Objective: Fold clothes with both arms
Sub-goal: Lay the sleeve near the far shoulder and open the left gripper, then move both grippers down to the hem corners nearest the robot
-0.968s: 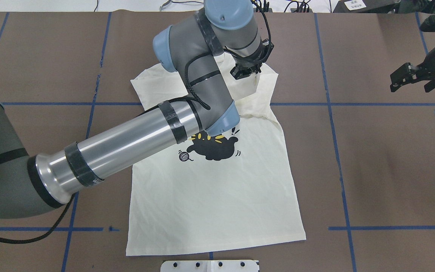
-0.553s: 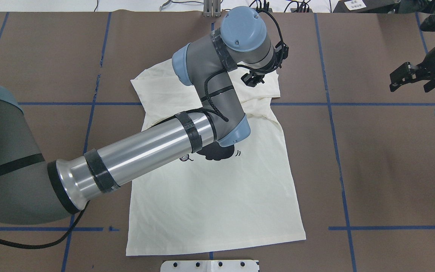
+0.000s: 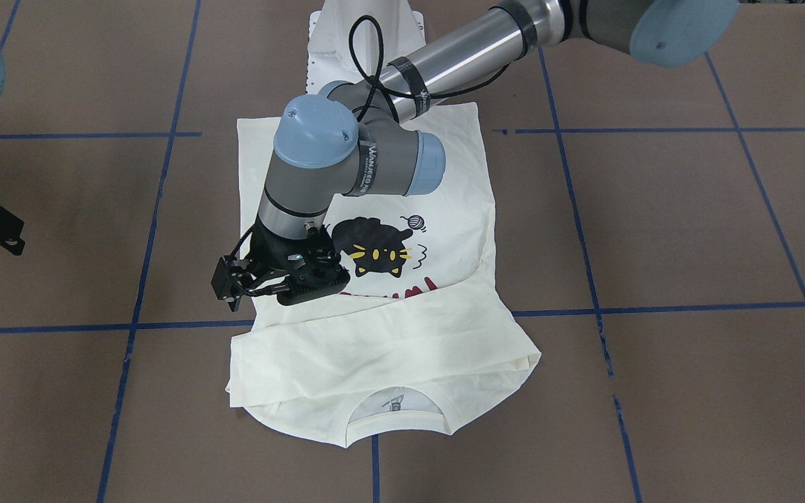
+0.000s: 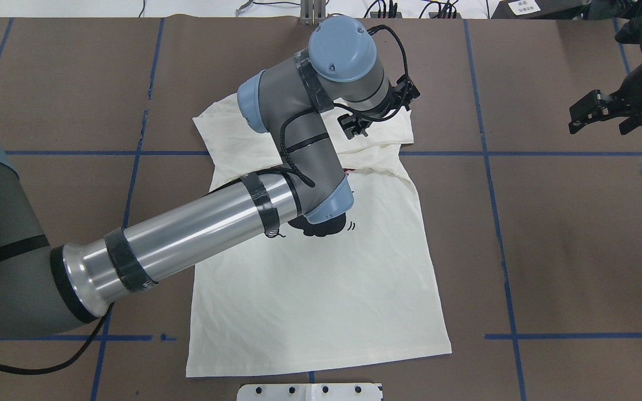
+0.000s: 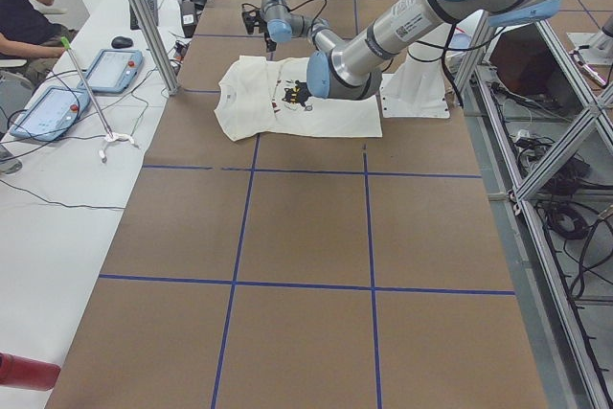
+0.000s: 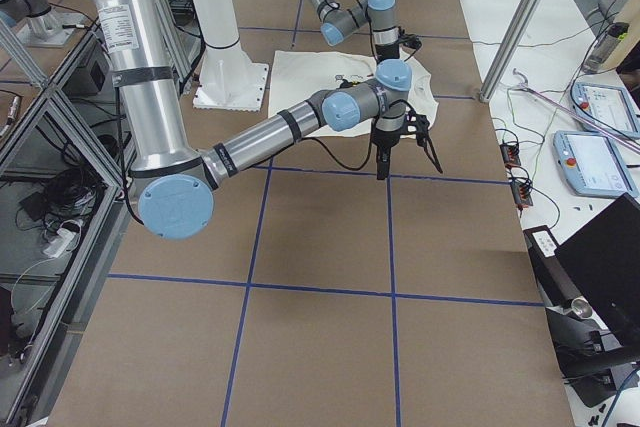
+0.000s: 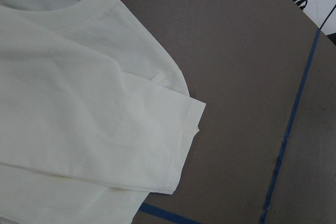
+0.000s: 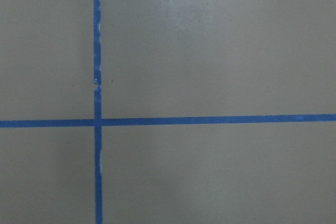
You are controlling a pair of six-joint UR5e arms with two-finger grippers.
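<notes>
Left end effector [image 4: 354, 126], jaws apart, above T-shirt [image 4: 321, 289]

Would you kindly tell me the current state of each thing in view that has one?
T-shirt, lying flat on the table, print side up, sleeves folded across the chest.
Left claw, open and empty, above the shirt's side edge by the folded sleeves.
Right claw, open and empty, off to the side over bare table.

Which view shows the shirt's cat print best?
Exterior front-facing: the cat print shows almost whole. In the overhead the left arm hides most of it; the side views show it tiny; the wrist views miss it.
</notes>
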